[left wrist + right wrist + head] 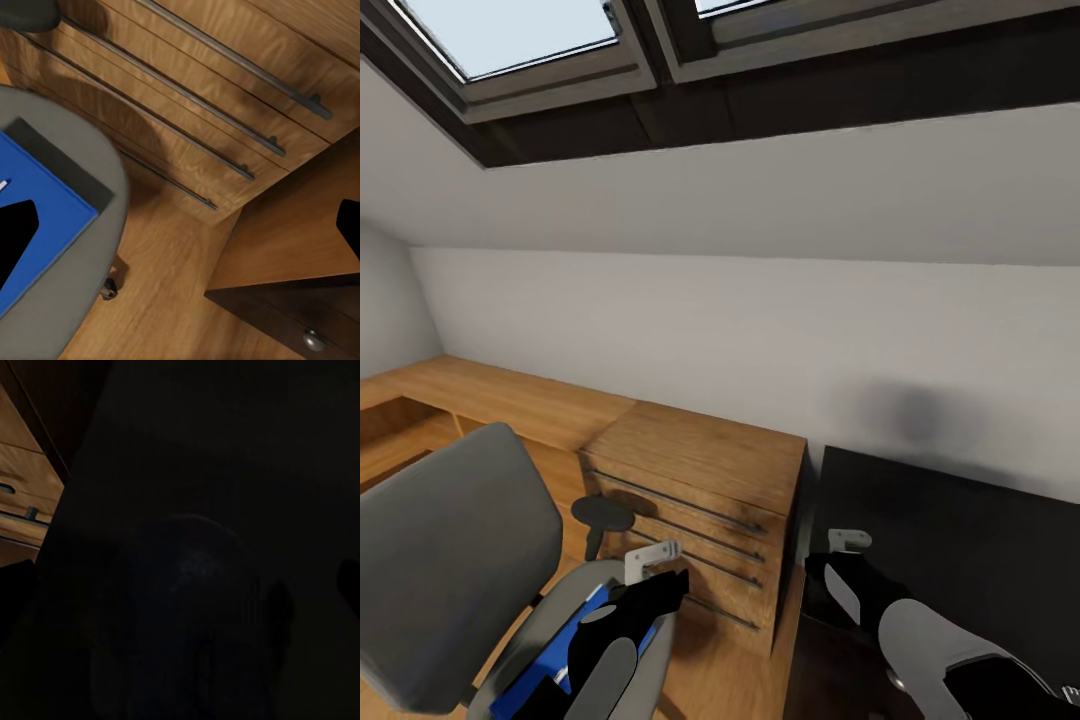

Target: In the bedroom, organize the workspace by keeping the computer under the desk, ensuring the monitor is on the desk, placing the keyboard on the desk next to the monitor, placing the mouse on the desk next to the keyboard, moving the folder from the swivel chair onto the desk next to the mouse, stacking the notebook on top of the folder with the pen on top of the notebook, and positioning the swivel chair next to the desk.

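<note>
Sloped white attic walls and a dark-framed skylight are seen above a low wooden drawer unit with long metal handles, which stands between a light wooden bench and a flat black desk top.

A grey swivel chair is placed in front of the drawer unit, its round black armrest near the drawers. On the chair's grey seat a flat blue folder is laid, with its dark shadow showing along its far edge; a small pale object, too small to identify, is seen on the folder's blue face at the left border of the left wrist view.

The left gripper is held above the chair seat, over the folder. In the left wrist view its dark fingertips are set wide apart, and nothing is held between them.

The right gripper is held over the black desk top. In the right wrist view the surface is very dark and a rounded dark shape is dimly made out below; it cannot be identified. Dark shapes at that view's two side edges suggest spread fingers with nothing held, though how far they are spread cannot be told for certain.
</note>
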You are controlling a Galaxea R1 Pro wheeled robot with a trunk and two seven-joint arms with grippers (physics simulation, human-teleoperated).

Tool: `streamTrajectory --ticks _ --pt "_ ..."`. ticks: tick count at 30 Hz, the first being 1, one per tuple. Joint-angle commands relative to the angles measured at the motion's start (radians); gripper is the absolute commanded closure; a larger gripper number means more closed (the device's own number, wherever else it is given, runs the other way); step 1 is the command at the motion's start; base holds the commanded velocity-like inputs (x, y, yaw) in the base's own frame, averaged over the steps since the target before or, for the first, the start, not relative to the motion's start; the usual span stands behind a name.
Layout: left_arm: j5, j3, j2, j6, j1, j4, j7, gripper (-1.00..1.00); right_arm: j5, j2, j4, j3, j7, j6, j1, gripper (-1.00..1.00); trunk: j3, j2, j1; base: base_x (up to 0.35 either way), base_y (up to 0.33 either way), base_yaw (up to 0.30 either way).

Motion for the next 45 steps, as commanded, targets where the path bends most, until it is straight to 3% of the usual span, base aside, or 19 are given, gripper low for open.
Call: streamTrajectory --ticks 1,24,30,45 --pt "0.008 -0.002 0.001 0.001 -0.001 -0.001 0.009 -1.0 -0.009 0.0 -0.002 0.009 -0.006 0.006 0.0 -1.0 -0.001 -0.001 0.0 0.0 0.0 0.0" --pt "0.008 -0.002 0.001 0.001 -0.002 0.0 0.009 -1.0 -0.049 -0.002 -0.002 0.009 -0.007 0.05 0.0 -1.0 -0.001 -0.001 0.0 0.0 0.0 0.0" --pt "0.007 -0.002 0.001 0.001 -0.002 0.0 0.009 -1.0 -0.05 -0.002 -0.002 0.009 -0.007 0.05 0.0 -1.0 -0.02 -0.043 0.023 0.0 0.0 0.0" --pt "0.008 -0.002 0.001 0.001 -0.001 0.0 0.009 -1.0 -0.05 -0.003 -0.002 0.009 -0.007 0.05 0.0 -1.0 -0.02 -0.043 0.023 0.0 0.0 0.0"
